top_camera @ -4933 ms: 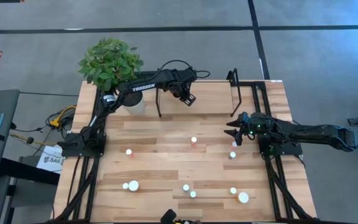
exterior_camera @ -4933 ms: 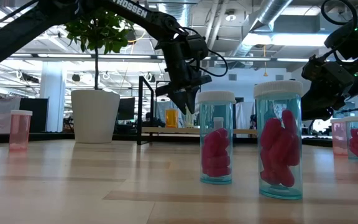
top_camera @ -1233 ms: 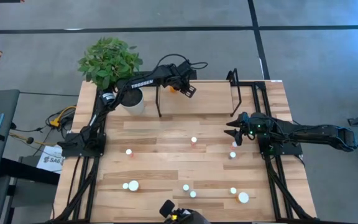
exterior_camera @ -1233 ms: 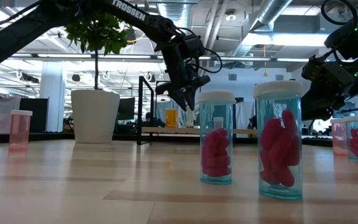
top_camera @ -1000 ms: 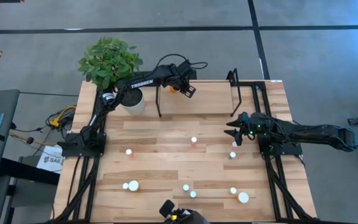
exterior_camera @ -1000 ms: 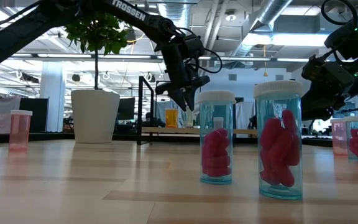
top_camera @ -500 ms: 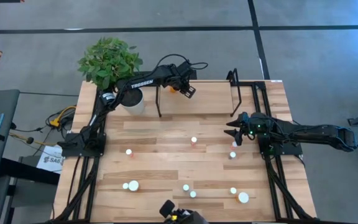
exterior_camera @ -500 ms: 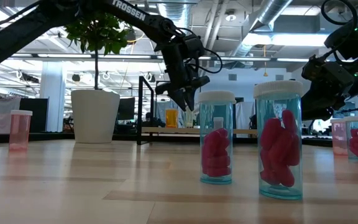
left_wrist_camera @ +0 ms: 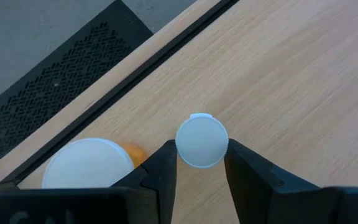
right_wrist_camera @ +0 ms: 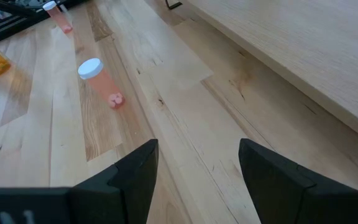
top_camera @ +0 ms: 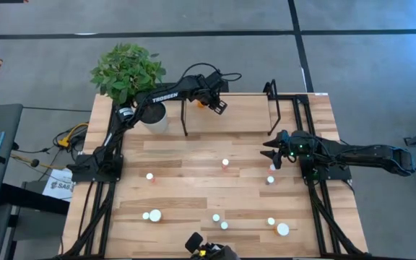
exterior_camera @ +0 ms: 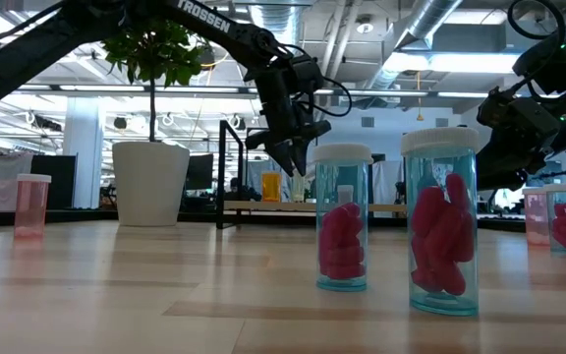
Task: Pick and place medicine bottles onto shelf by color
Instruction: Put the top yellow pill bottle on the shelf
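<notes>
The shelf (top_camera: 244, 115), a light board between black uprights, stands at the table's far side. My left gripper (top_camera: 216, 103) is over its left end. In the left wrist view its fingers (left_wrist_camera: 166, 167) press both sides of a small white-capped medicine bottle (left_wrist_camera: 202, 141) standing on the shelf board (left_wrist_camera: 291, 74). An orange medicine bottle (top_camera: 203, 102) with a wider white cap (left_wrist_camera: 87, 163) stands beside it. My right gripper (top_camera: 271, 153) hovers open near the table's right side, next to two bottles (top_camera: 272, 167). Several more white-capped bottles (top_camera: 224, 163) are scattered over the tabletop.
A white pot (top_camera: 157, 119) with a green plant (top_camera: 127, 71) stands at the shelf's left. Bottles with pink contents (exterior_camera: 343, 216) stand close to the table's front edge. A black upright (top_camera: 271, 108) marks the shelf's right end.
Since the earliest frames my left gripper has shifted slightly toward the shelf's far edge. Over the last second nothing has moved.
</notes>
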`<state>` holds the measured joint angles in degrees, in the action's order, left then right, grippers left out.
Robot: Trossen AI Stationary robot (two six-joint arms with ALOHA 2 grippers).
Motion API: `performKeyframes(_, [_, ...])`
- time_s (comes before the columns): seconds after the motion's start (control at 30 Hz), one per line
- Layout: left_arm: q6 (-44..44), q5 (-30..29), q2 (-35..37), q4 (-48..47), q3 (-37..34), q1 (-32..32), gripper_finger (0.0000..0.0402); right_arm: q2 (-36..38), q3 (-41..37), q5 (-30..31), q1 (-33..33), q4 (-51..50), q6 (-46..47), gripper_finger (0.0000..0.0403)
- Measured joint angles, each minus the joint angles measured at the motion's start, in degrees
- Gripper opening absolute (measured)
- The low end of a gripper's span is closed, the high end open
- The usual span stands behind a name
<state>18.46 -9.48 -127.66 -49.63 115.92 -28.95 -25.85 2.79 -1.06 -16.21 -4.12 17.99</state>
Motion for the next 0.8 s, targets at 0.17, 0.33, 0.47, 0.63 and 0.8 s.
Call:
performKeyframes(0.17, [0.0, -0.1, 0.0, 0.0, 0.0, 0.0, 0.0107, 0.0, 0.0, 0.0, 0.0, 0.0, 0.0, 0.0249])
performKeyframes(0.33, [0.0, -0.7, 0.0, 0.0, 0.0, 0.0, 0.0107, 0.0, 0.0, 0.0, 0.0, 0.0, 0.0, 0.0249])
performKeyframes(0.47, [0.0, -1.4, 0.0, 0.0, 0.0, 0.0, 0.0107, 0.0, 0.0, 0.0, 0.0, 0.0, 0.0, 0.0249])
performKeyframes(0.63, [1.2, -1.5, 0.0, -0.1, 0.0, 0.0, 0.0107, 0.0, 0.0, 0.0, 0.0, 0.0, 0.0, 0.0249])
performKeyframes(0.8, [1.5, -1.4, 0.0, -0.2, 0.0, 0.0, 0.0107, 0.0, 0.0, 0.0, 0.0, 0.0, 0.0, 0.0249])
